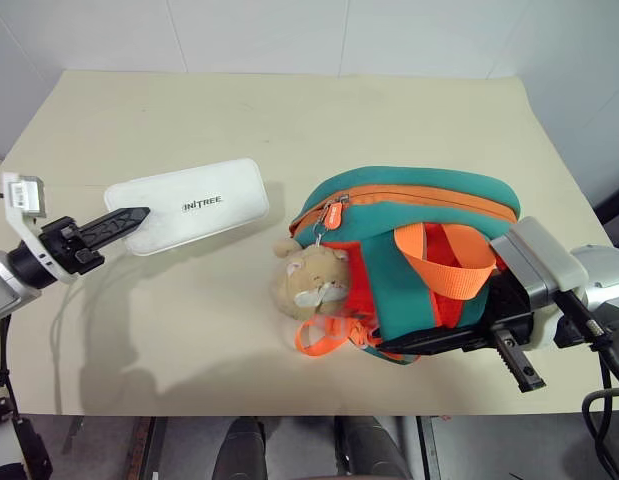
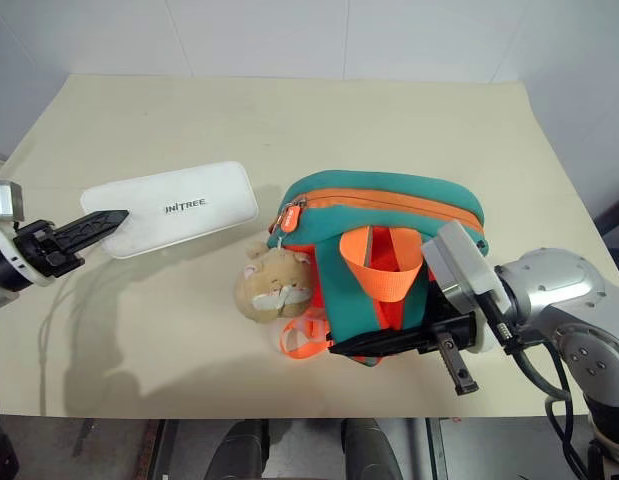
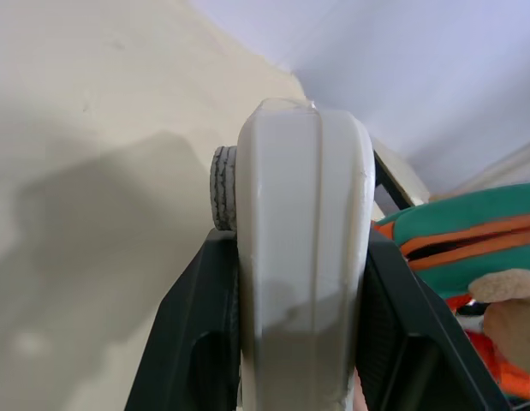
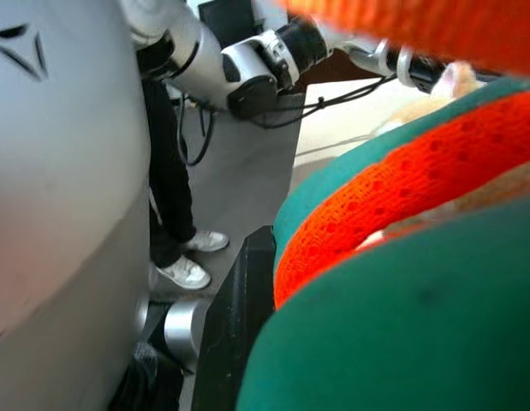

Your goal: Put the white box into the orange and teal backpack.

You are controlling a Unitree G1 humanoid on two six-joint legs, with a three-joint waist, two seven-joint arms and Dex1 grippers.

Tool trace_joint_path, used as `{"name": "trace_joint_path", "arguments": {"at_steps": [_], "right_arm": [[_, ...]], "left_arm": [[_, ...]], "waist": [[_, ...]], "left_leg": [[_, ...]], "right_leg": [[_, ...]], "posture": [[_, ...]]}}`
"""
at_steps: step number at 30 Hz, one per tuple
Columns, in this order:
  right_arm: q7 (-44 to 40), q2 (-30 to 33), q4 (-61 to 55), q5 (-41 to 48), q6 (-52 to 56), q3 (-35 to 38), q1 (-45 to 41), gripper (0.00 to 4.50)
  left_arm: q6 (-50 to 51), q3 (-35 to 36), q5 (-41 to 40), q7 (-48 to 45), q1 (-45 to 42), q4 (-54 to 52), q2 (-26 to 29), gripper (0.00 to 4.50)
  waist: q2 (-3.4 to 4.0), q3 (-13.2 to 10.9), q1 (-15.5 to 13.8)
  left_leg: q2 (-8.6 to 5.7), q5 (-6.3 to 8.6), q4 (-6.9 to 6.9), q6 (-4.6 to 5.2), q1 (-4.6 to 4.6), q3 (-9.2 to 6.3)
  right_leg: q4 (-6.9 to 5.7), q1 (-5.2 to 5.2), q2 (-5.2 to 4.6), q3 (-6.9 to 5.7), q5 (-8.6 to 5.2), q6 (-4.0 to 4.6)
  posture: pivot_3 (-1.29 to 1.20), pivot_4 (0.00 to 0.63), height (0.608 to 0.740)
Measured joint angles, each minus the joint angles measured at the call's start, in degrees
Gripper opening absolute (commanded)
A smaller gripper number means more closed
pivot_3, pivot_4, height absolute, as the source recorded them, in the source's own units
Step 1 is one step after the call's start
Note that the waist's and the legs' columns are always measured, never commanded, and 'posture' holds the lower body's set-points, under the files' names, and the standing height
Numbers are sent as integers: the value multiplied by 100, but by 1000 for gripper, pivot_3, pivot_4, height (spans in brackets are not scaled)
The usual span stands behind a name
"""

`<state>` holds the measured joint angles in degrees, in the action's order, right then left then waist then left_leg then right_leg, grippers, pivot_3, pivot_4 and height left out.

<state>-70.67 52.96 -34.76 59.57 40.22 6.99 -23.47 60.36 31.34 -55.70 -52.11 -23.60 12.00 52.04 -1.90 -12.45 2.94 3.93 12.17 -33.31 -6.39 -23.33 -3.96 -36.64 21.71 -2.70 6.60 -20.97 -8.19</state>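
White box (image 1: pixel 189 205), rigid, glossy, likely light and slippery, is being held by one short end between the left gripper (image 1: pixel 124 222) fingers, partly closed; orange and teal backpack (image 1: pixel 414 255), soft, is being pinched by the shut right gripper (image 1: pixel 459 340).

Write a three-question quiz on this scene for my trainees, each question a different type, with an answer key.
1. True or false: the white box is already inside the backpack.
2. Which gripper holds the box: A left, B right?
3. What plush toy hangs on the backpack?

Key: 1 false, the box is outside, held above the table; 2 A; 3 a tan bear.
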Motion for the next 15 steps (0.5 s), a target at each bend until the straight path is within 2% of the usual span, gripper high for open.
{"name": "trace_joint_path", "arguments": {"at_steps": [9,15], "right_arm": [[-431,-31,680,-499,-285,-194,-87,0],[-730,-30,1095,-857,-447,-241,-91,0]], "left_arm": [[-1132,641,-2,-766,303,-837,79,1301],[-1286,827,-45,-1045,388,-1258,368,1301]], "waist": [[0,0,-10],[0,0,-10]], "left_leg": [[1,0,-3,0,0,2],[1,1,-12,2,1,3]], "right_leg": [[1,-1,0,1,0,0],[-8,-3,0,1,0,0]], "posture": [[0,150,740],[0,150,740]]}}
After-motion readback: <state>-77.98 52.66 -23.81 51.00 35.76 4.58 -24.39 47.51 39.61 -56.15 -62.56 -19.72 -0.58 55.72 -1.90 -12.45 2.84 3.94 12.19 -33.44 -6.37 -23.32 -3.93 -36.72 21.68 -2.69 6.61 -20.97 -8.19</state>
